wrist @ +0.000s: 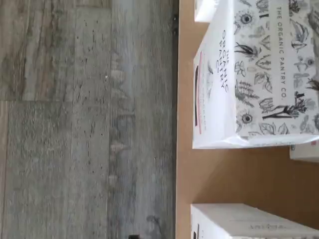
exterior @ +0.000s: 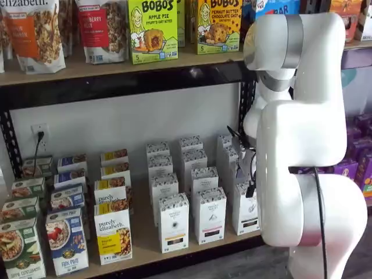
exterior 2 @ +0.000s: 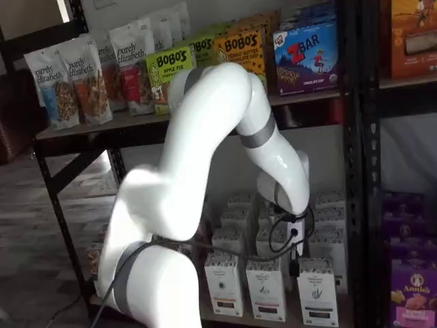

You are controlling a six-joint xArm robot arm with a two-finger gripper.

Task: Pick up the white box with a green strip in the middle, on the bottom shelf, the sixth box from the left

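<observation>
The wrist camera is looking straight down, close over the bottom shelf's (wrist: 219, 174) front edge and the floor (wrist: 84, 124). Both shelf cameras are facing the rack from the front, one obliquely, sharing the white arm (exterior: 302, 116) and boxes.

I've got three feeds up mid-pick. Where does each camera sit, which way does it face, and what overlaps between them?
Wrist view: on the wrist, looking down past the bottom shelf edge to the grey floor, with Organic Pantry boxes close up; no claw visible.
Shelf view: fixed in front, facing the rack; white arm fills its right side.
Shelf view: fixed off to one side, at an angle; the arm arcs down over the white boxes.
Shared: both shelf views show the Bobo's boxes and the arm.
</observation>
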